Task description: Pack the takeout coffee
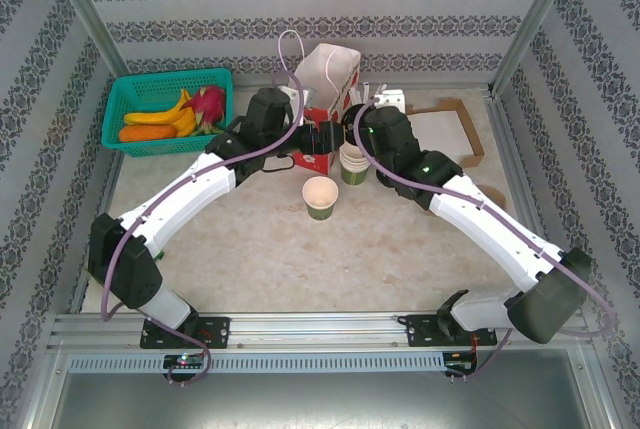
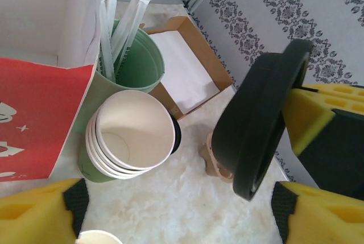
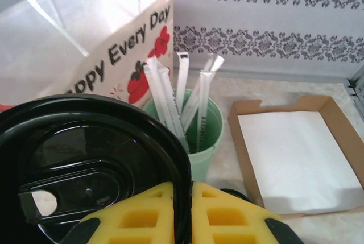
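Jaws of the right arm are clamped on the rim of a round black plastic lid [image 3: 85,176]. They hold it on edge beside the stack of lidless white-lined paper cups [image 2: 133,133], probably so it can be carried to its cup. That small pale green paper cup [image 1: 320,196], cream inside, stands open on the bench [image 1: 260,249]. It is just in front of the stack and nearer than the tall white-and-red paper bag [image 1: 325,79]. So the takeout coffee is in two parts, uncapped and not yet packed. The left arm's jaws stand wide apart, with a yellow foam pad [image 2: 40,213] on either side and the cup's rim [image 2: 96,236] low between them. They seem placed to take the lid. A mint-green cup of wrapped white straws [image 3: 196,136] and a brown cardboard tray of white napkins [image 3: 296,153] stand close by. A careless swing of the lid could knock the straws.
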